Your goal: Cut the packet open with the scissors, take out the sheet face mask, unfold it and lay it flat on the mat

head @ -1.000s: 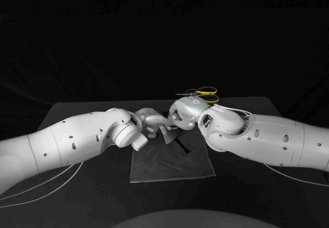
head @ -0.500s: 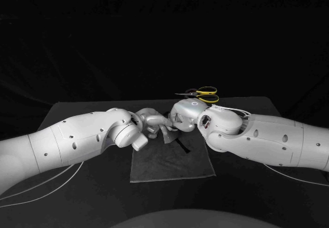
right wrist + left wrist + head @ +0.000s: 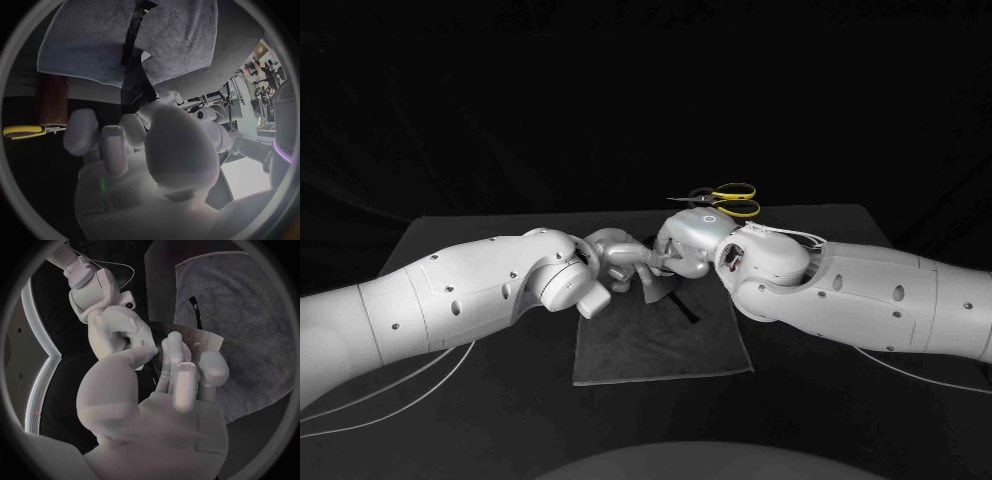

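the left hand [image 3: 620, 258] and right hand [image 3: 687, 245] meet over the far end of the mat [image 3: 653, 345], both pinching the packet [image 3: 209, 341] between them. a dark strip [image 3: 689, 308] lies on the mat. the scissors [image 3: 730, 197] rest on a dark red cylinder, just beyond the right hand.

Head looks down; wrists close; all share mat [image 3: 658, 345].

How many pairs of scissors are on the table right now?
1. The yellow-handled scissors lie free at the far edge of the table, just beyond the right hand. Another pair could be hidden under the arms.
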Robot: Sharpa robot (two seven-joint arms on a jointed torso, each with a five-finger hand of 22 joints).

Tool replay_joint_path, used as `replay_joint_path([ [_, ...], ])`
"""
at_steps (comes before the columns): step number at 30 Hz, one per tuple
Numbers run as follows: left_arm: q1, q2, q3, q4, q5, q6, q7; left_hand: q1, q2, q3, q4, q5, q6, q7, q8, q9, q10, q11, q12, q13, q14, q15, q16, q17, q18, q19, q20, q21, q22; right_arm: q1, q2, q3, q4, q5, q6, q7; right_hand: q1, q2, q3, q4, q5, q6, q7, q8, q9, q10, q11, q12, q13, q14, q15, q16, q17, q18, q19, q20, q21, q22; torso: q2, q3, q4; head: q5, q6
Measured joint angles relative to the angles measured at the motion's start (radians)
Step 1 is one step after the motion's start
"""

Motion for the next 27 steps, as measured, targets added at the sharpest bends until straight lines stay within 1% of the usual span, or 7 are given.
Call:
replay_joint_path([
  [4, 0.0, 0.0, 0.0, 0.0, 0.0, 0.001, 0.0, 0.0, 0.0, 0.0, 0.0, 0.0, 0.0, 0.0, 0.0, 0.0, 0.0, 0.0, 0.0, 0.0, 0.0, 0.0, 0.0, 0.0, 0.0, 0.0, 0.0, 0.0, 0.0, -0.001, -0.002, 0.0, 0.005, -0.005, -0.02, -0.001, -0.01, -0.017, -0.013, 0.004, 0.0, -0.005, 0.003, -0.006, -0.003, -0.001, 0.002, 0.0, 0.0, 0.0, 0.0, -0.002, 0.0, 0.0, -0.001, 0.001, 0.0, -0.001, 0.0, 0.0, 0.0003, -0.001, 0.001],
  [6, 0.0, 0.0, 0.0, 0.0, 0.0, 0.002, 0.0, 0.0, 0.0, 0.0, 0.0, 0.0, 0.0, 0.0, 0.0, 0.0, 0.0, 0.0, 0.0, 0.0, 0.0, 0.0, 0.0, 0.0, 0.0, 0.0, 0.0, 0.0, 0.0, -0.002, -0.004, 0.0, 0.008, -0.008, -0.033, -0.002, -0.014, -0.025, -0.02, 0.007, 0.0, -0.011, 0.004, -0.01, -0.004, 0.002, 0.005, 0.0, 0.001, -0.001, 0.006, -0.002, 0.0, 0.0, -0.001, 0.001, 0.0, -0.001, 0.0, 0.0, 0.0003, -0.001, 0.002],
  [8, 0.0, -0.001, 0.0, -0.001, 0.001, 0.002, 0.0, 0.0, 0.0, 0.0, 0.0, 0.0, 0.0, 0.0, 0.0, 0.0, 0.0, 0.0, 0.0, 0.0, 0.0, 0.0, 0.0, -0.003, 0.0, 0.0, 0.0, 0.0, 0.0, -0.003, -0.005, 0.0, 0.01, -0.011, -0.042, -0.002, -0.017, -0.032, -0.027, 0.011, 0.0, -0.014, 0.007, -0.01, -0.005, 0.0, 0.007, 0.0, 0.003, 0.0, 0.007, -0.002, 0.0, 0.0, -0.001, 0.001, -0.004, -0.001, 0.0, 0.0, 0.0, -0.002, 0.002],
  [14, 0.001, 0.0, 0.0, -0.002, 0.001, 0.004, 0.001, 0.0, 0.0, 0.0, 0.0, -0.001, 0.0, 0.0, 0.0, 0.0, -0.001, 0.002, 0.0, 0.0, 0.0, 0.0, 0.0, -0.004, 0.0, 0.0, 0.0, -0.001, -0.001, -0.004, -0.003, -0.001, 0.009, -0.019, -0.061, -0.007, -0.021, -0.036, -0.031, 0.013, 0.0, -0.015, 0.007, -0.014, -0.006, -0.001, 0.009, -0.004, 0.003, 0.0, 0.008, -0.003, 0.0, 0.0, -0.005, 0.005, -0.012, -0.002, 0.0, 0.0, -0.0003, -0.004, 0.002],
  [16, 0.001, 0.0, 0.0, -0.002, 0.001, 0.004, 0.002, 0.0, 0.0, 0.0, 0.0, -0.001, 0.0, 0.0, 0.0, 0.0, -0.001, 0.002, 0.0, 0.0, 0.0, 0.0, 0.0, -0.004, 0.0, 0.0, 0.0, 0.0, -0.001, -0.005, 0.001, -0.001, 0.004, -0.022, -0.062, -0.008, -0.021, -0.036, -0.035, 0.017, 0.0, -0.015, 0.007, -0.014, -0.006, -0.001, 0.009, -0.004, 0.002, 0.0, 0.008, -0.003, -0.001, 0.0, -0.005, 0.005, -0.012, -0.004, 0.0, 0.0, -0.0003, -0.005, 0.002],
  [17, 0.001, 0.0, 0.0, -0.003, 0.001, 0.004, 0.002, 0.0, 0.0, 0.0, 0.0, -0.001, 0.0, 0.0, 0.0, 0.0, -0.001, 0.002, 0.0, 0.0, 0.0, 0.0, 0.0, -0.004, 0.0, 0.0, 0.0, -0.001, -0.001, -0.005, 0.004, -0.001, 0.0, -0.023, -0.062, -0.008, -0.025, -0.04, -0.036, 0.016, 0.0, -0.015, 0.007, -0.014, -0.006, -0.004, 0.011, -0.004, 0.002, 0.0, 0.008, -0.003, -0.001, 0.0, -0.005, 0.005, -0.012, -0.004, 0.0, 0.0, -0.0003, -0.006, 0.002],
  [27, 0.0, -0.002, -0.002, -0.006, 0.001, 0.003, -0.001, 0.0, 0.0, 0.0, 0.0, -0.004, -0.005, 0.002, -0.003, 0.0, -0.002, 0.003, 0.0, 0.0, 0.0, 0.0, -0.002, -0.003, 0.0, 0.0, 0.0, -0.001, -0.001, -0.012, 0.034, -0.001, -0.034, -0.034, -0.062, -0.013, -0.025, -0.04, -0.04, 0.017, 0.0, -0.015, 0.007, -0.012, -0.006, -0.005, 0.012, -0.004, -0.001, 0.0, 0.008, -0.005, -0.001, 0.0, -0.005, 0.005, -0.016, -0.007, 0.0, -0.0006, 0.0006, -0.007, 0.002],
])
